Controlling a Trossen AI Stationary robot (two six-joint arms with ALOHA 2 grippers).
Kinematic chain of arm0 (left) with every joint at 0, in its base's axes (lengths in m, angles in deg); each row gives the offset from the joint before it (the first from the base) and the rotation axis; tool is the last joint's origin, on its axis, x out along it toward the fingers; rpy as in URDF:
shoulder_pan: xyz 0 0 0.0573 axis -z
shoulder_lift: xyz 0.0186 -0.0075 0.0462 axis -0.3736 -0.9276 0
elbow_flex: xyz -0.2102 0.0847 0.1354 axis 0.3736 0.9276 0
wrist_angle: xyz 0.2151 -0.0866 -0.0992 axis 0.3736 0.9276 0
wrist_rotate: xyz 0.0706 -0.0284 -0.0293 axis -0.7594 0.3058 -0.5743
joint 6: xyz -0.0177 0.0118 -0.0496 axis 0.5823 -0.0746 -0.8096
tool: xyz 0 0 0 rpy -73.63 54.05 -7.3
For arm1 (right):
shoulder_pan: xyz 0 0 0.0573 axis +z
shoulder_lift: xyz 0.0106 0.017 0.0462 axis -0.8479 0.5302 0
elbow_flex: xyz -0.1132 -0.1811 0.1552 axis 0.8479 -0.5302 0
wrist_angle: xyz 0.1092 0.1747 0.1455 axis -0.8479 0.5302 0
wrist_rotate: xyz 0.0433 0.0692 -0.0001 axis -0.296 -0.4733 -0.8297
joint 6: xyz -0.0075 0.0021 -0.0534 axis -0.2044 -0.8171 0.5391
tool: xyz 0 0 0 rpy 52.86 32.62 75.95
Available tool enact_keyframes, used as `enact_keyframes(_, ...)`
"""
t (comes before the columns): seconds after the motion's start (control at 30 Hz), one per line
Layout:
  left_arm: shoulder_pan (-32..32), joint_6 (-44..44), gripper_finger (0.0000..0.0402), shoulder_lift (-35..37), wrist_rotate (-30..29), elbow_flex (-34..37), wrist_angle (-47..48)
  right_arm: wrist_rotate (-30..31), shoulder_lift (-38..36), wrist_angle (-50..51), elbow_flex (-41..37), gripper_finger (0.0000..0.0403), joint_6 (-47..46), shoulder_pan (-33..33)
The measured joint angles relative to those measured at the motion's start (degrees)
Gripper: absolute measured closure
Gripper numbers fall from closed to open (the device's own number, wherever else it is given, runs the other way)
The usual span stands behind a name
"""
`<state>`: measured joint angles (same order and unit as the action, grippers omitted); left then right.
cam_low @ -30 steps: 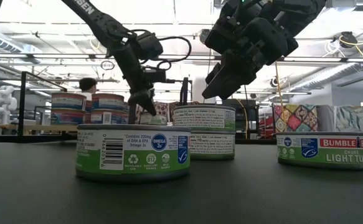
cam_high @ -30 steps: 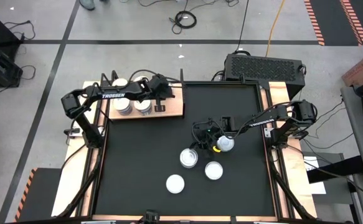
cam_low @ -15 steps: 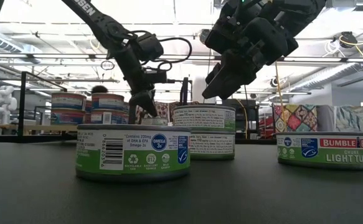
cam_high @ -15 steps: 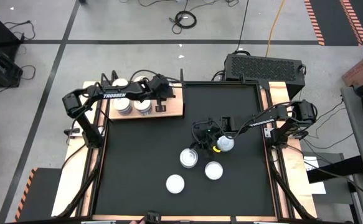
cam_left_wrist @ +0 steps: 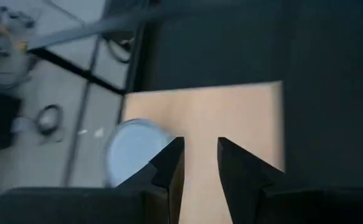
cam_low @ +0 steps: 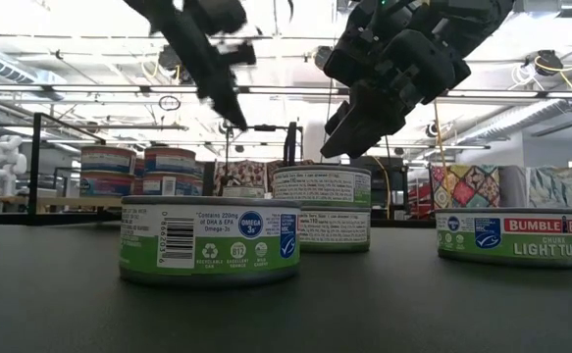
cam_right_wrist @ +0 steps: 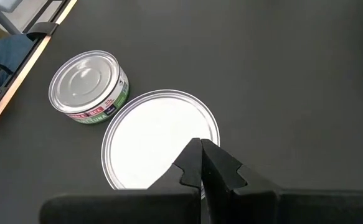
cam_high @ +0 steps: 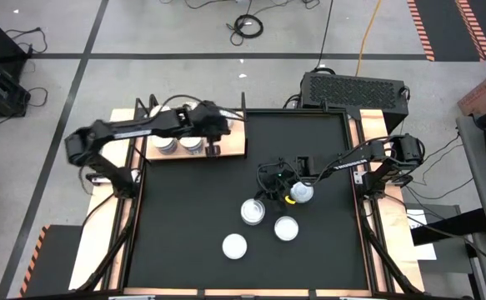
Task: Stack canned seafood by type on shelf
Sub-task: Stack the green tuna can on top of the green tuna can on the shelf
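Nearest you, tins sit loose on the black table [cam_high: 309, 250]: some single, two stacked. Your right gripper [cam_high: 269, 198] hovers pinched shut, empty, above them. Farther left, tins [cam_high: 176, 142] already stand on the shelf [cam_high: 234, 143]; your left gripper [cam_high: 212, 135], slightly parted, holds nothing. Only the low view shows stacked labels.

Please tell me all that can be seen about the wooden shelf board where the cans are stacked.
The shelf is a flat, rectangular board of light wood, lying at the far left corner of the black tabletop. Stacks of cans stand on its left part; the low view shows them two high. Its right part holds a single can. The left gripper hovers over this part, jaws slightly apart, holding nothing. The left wrist view shows smooth pale wood and one pale-topped can.
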<state>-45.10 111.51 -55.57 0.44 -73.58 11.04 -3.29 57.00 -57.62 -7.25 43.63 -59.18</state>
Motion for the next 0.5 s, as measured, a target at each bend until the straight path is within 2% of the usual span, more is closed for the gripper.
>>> enact_keyframes(0.1, 2.65, -7.10, 0.0303, 5.94, 7.70, 0.28, 4.27, 0.00, 0.00, 0.14, 0.00, 0.0403, -0.08, 0.02)
enact_keyframes(0.17, 5.38, -11.48, 0.0303, 9.46, 14.26, 1.72, 4.44, 0.04, -0.10, 0.19, 0.00, 0.0403, -0.50, 0.43)
enact_keyframes(0.23, 9.17, -14.62, 0.0304, 12.47, 18.29, 4.26, 4.28, 0.44, -0.71, 0.57, -0.04, 0.0403, -0.63, 1.29)
enact_keyframes(0.37, 20.16, -20.46, 0.0304, 17.39, 16.53, 11.05, -0.64, 1.63, -4.04, 0.86, -0.04, 0.0403, -3.27, 4.79)
enact_keyframes(0.5, 32.62, -22.59, 0.0304, 19.11, 9.58, 19.32, -13.20, 9.25, -8.17, 2.01, -0.04, 0.0403, -6.74, 9.66)
